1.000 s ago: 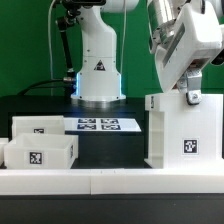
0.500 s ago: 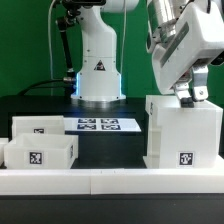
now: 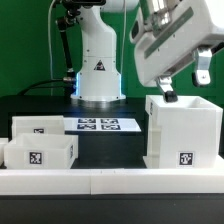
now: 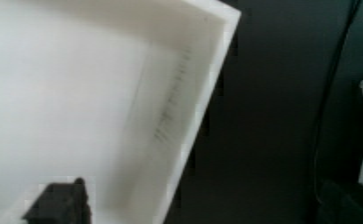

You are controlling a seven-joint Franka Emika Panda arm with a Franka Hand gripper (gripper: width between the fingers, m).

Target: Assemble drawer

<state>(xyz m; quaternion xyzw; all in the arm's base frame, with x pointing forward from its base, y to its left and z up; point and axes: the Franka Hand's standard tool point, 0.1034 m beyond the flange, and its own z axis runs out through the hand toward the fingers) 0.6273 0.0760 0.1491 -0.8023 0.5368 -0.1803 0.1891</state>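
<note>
The drawer's tall white shell stands upright on the table at the exterior view's right, with its tag facing the camera. My gripper hangs just above the shell's top rim, open and empty, with its fingers spread apart. The two shallow white trays sit one behind the other at the exterior view's left, each with a tag. In the wrist view the shell's white wall fills most of the frame, and one dark fingertip shows against it.
The marker board lies flat on the black table between the trays and the shell. A low white border rail runs along the front edge. The arm's white base stands behind the board.
My gripper was shut on the shell's top wall. It has since let go, opened and risen, swinging toward the exterior view's left. The shell now stands free on the table.
</note>
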